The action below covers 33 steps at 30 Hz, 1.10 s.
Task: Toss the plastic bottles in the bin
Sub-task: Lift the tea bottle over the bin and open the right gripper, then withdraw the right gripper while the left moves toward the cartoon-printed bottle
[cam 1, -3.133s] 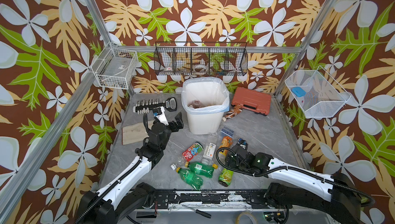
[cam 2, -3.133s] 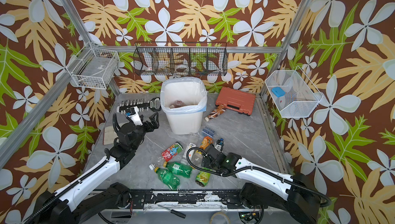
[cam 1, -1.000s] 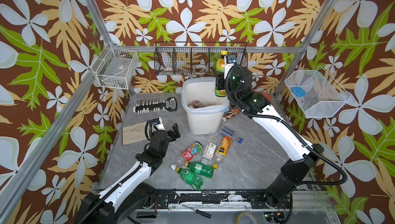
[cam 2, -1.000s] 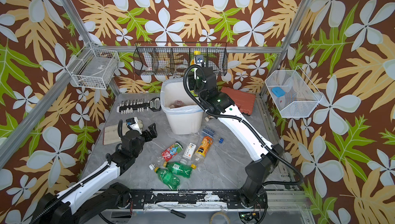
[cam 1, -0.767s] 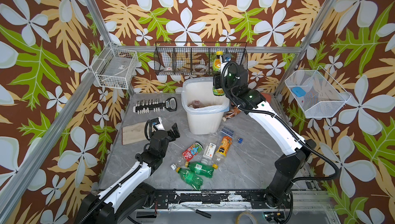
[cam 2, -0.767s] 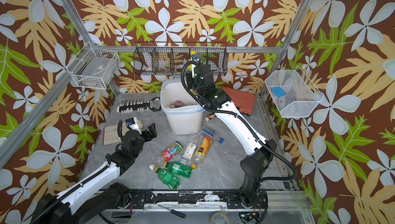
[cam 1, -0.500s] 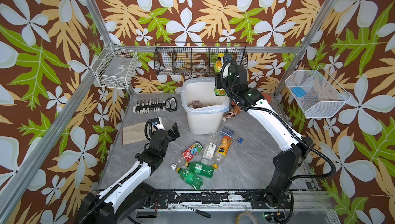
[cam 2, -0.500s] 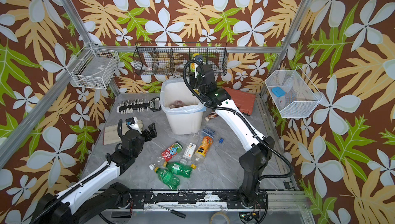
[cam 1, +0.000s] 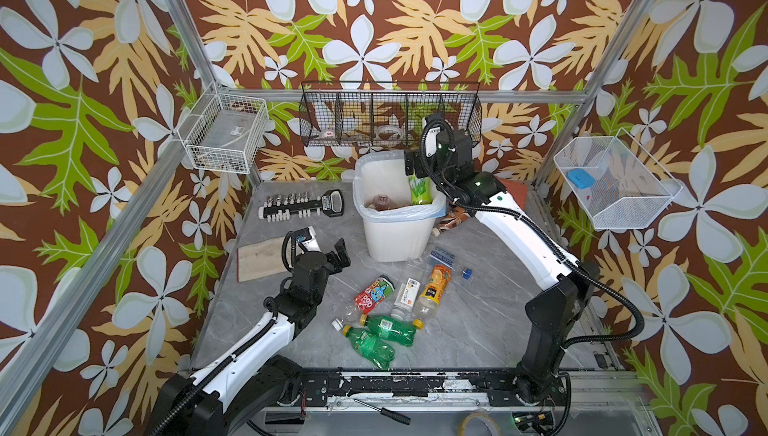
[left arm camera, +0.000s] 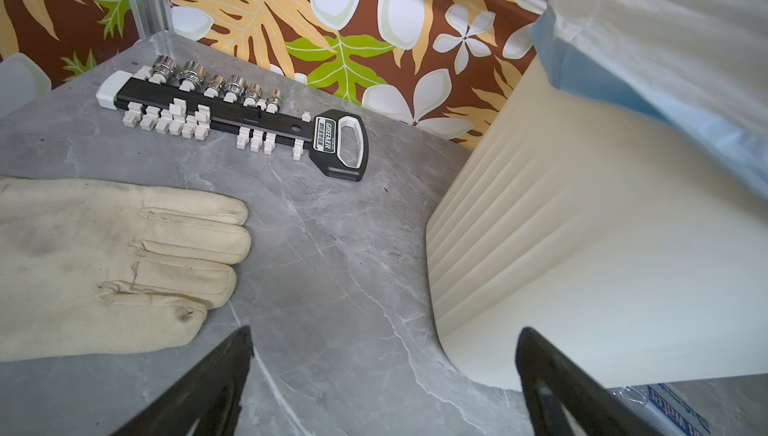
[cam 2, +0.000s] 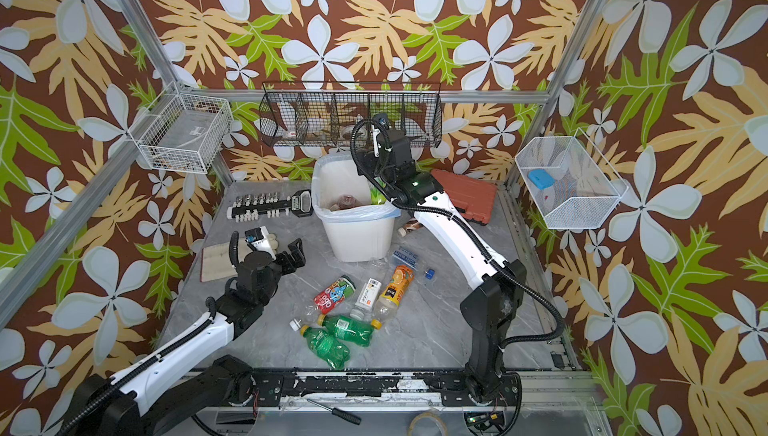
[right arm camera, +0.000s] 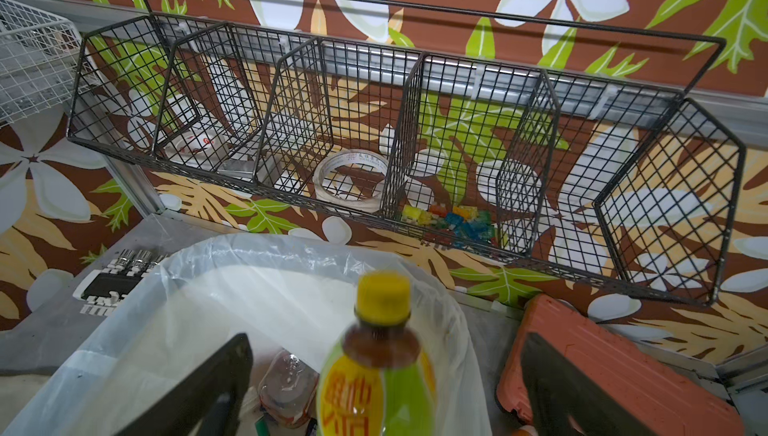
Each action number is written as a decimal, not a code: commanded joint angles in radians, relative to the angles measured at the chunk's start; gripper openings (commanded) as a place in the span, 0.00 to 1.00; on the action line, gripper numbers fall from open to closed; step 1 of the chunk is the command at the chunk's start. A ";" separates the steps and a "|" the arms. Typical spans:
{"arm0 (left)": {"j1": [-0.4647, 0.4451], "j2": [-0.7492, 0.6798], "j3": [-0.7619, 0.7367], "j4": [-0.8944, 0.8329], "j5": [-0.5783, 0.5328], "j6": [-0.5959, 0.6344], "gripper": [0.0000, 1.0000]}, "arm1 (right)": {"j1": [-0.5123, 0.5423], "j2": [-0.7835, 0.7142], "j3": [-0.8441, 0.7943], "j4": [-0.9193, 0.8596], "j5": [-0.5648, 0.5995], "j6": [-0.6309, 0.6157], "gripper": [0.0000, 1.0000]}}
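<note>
Currently, the right gripper (right arm camera: 385,342) is hovering over the bin (cam 1: 392,238). Its fingers are standing wide apart, clear of the yellow-capped bottle (right arm camera: 376,388), which is showing upright inside the bin's mouth. The left gripper (left arm camera: 384,342) is hanging low beside the bin, fingers likewise spread, holding nothing. Other plastic bottles (cam 1: 384,330) are lying on the table (cam 1: 478,330) before the bin.

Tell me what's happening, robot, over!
Left end effector open, empty. Right end effector open above the bin, yellow-capped bottle loose between its jaws. More bottles on the table.
</note>
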 commanded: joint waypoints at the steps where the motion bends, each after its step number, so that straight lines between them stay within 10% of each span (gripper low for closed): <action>1: 0.002 0.006 0.012 0.005 -0.004 0.018 1.00 | -0.007 -0.045 -0.026 0.016 0.023 0.026 1.00; 14: 0.002 0.045 0.015 -0.004 0.061 0.022 1.00 | -0.039 -0.749 -1.000 0.373 0.127 0.249 1.00; 33: -0.010 0.047 0.058 -0.266 0.398 0.007 0.97 | -0.075 -0.664 -0.970 0.358 0.063 0.278 1.00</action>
